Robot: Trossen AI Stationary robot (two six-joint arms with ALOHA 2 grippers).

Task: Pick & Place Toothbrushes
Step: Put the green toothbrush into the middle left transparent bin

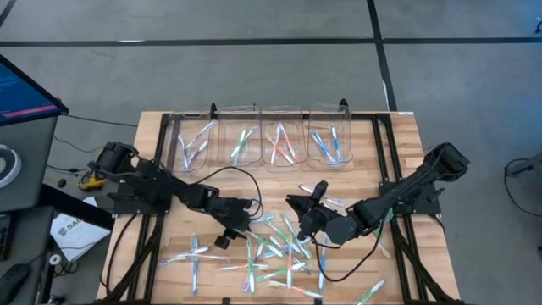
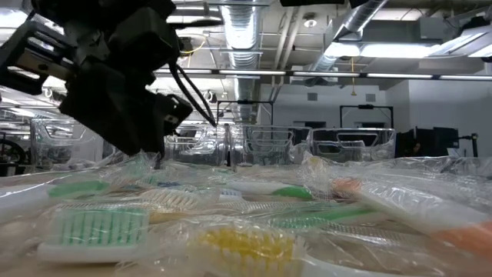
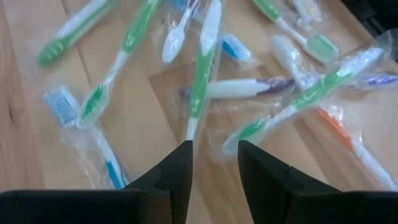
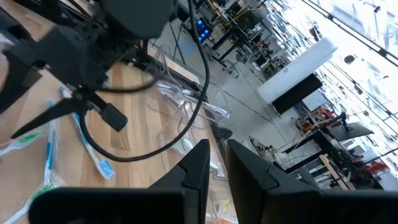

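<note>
The low view is crowded by blurred, wrapped toothbrush heads up close, and a dark arm fills its upper left, so the far bins show only as faint clear walls. In the high view the cables and arm links cover part of the pile, and single brushes there are hard to separate.

The toothbrushes (image 1: 279, 250) are thin sticks in clear plastic wrappers, with white or clear handles and green, blue, orange or purple accents. Most lie scattered in a loose heap on the near middle of the wooden table (image 1: 398, 135); a few more stand in the 4 clear bins (image 1: 258, 135) along the far edge, sorted roughly by colour.

The left gripper (image 1: 240, 230) hangs low over the left edge of the heap. In its wrist view its 2 dark fingers (image 3: 177, 174) stand apart with nothing between them, and a green-handled toothbrush (image 3: 202, 74) lies just beyond the gap, its head end pointing toward it without touching.

The right gripper (image 1: 306, 206) is raised at the far right side of the heap, its fingers (image 4: 196, 168) nearly together with only a narrow slit and nothing held; brushes lie below it, apart.
</note>
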